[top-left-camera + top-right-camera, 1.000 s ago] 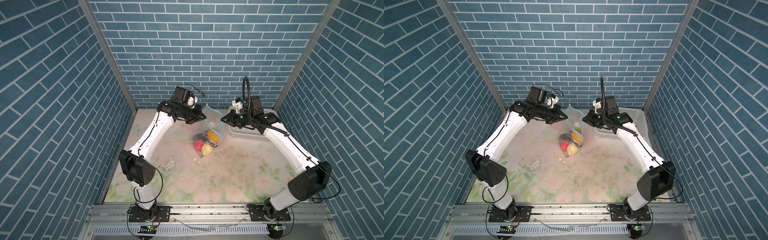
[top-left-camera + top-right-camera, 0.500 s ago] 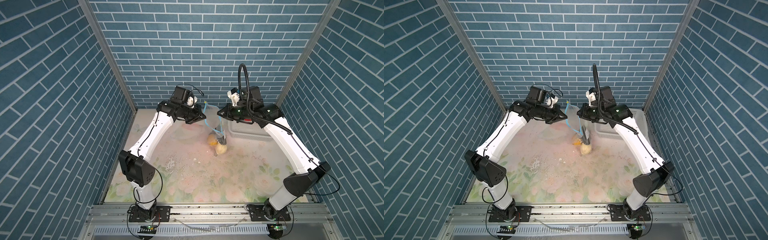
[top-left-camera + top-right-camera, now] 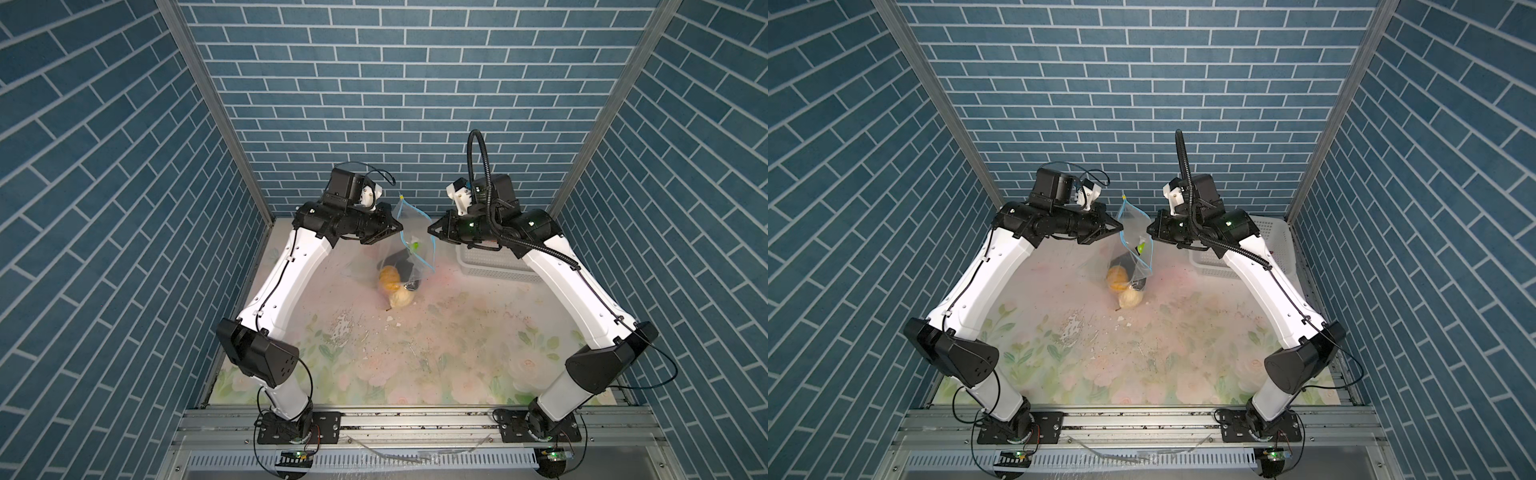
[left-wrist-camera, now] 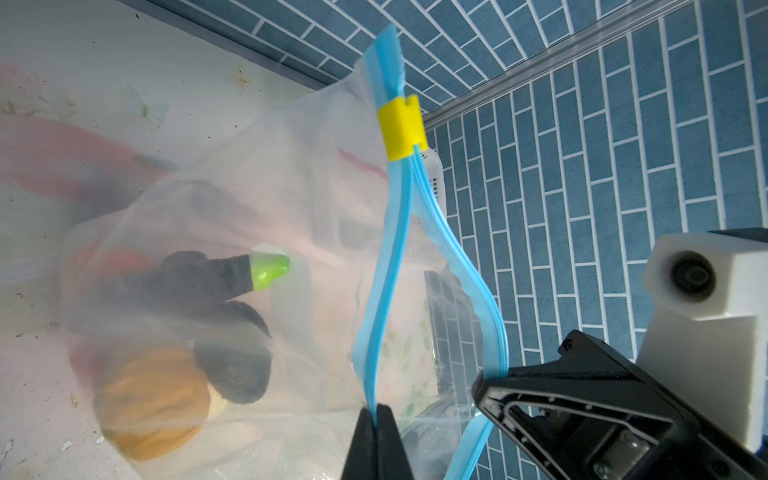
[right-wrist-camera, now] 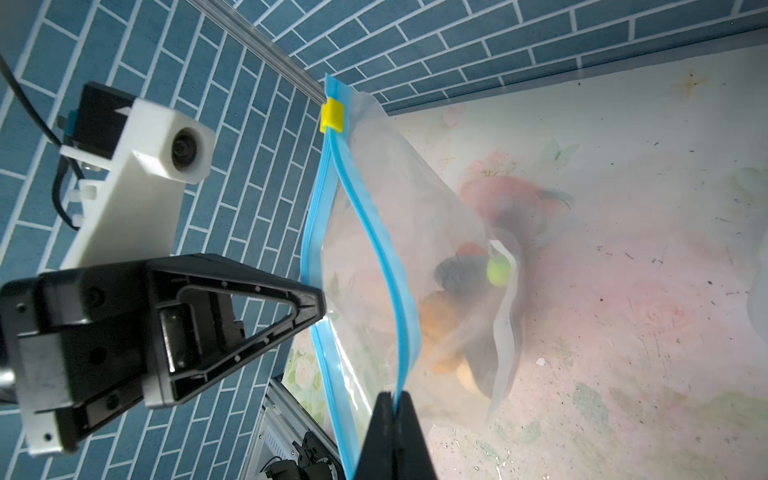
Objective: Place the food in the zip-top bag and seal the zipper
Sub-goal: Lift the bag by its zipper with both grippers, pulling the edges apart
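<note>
- Against half a second ago, the food (image 3: pixel 392 286) is hanging further left in both top views. It is now sitting under the left gripper (image 3: pixel 400 228) rather than the right gripper (image 3: pixel 430 230). The gap between the tips is looking about the same.
- I am keeping the left arm (image 3: pixel 291 270) and right arm (image 3: pixel 573 282) reached toward the back wall (image 3: pixel 395 104). The forearms are lying near level, with the tips facing each other in the upper middle of the frame.
- The left jaws are pinching one strip of the zipper (image 4: pixel 388 266) and the right jaws are pinching the other. The strips are bowing apart from the yellow slider (image 4: pixel 401 129), so the mouth is gaping.
- The bag (image 3: pixel 409 253) is hanging between the tips, left of the basket (image 3: pixel 490 266). I cannot tell whether it is touching the table (image 3: pixel 436 353).
- I am counting one bag, one basket and one slider. Inside are one orange piece (image 3: pixel 389 277), one cream piece (image 3: pixel 402 298), two black lumps (image 4: pixel 232 370), one of them green-tipped, and a red blur (image 5: pixel 515 199).
</note>
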You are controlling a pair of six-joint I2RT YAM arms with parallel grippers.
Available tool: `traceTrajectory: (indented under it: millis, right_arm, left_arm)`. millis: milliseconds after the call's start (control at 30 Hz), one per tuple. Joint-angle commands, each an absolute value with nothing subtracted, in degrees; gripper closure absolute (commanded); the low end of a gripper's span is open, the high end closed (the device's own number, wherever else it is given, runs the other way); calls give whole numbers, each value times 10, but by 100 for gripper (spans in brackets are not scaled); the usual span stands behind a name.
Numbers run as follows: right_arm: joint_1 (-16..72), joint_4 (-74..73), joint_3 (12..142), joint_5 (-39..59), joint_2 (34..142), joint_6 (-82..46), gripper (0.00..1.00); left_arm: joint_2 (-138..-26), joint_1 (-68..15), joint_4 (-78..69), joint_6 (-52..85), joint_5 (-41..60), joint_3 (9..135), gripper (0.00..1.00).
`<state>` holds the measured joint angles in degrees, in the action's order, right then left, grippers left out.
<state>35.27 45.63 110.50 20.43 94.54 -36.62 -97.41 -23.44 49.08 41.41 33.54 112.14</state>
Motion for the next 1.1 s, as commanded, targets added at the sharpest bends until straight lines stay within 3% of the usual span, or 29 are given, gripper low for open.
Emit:
traceTrajectory:
  millis: [0,133,300,400,867,1067]
  right_arm:
    - [356,423,1085,210,951,-376,100]
    - [359,440,1095,197,959,-373,100]
    - [366,496,1126,155,968,-354,100]
    - [373,504,1116,135,965,-351,100]
    - [382,496,1088,107,949,-337,98]
    - [383,492,1090,108,951,-333,89]
  left_arm:
    - [-973,-233,486,418,336,1105,100]
    - [-982,-233,535,412,332,1126,100]
    - [-1020,-233,707,375,289,1231,100]
    - [-1000,-230,699,388,266,1203,100]
    - [-1091,-243,822,387,241,1371,100]
    - [-1089,-243,816,383,244,1361,100]
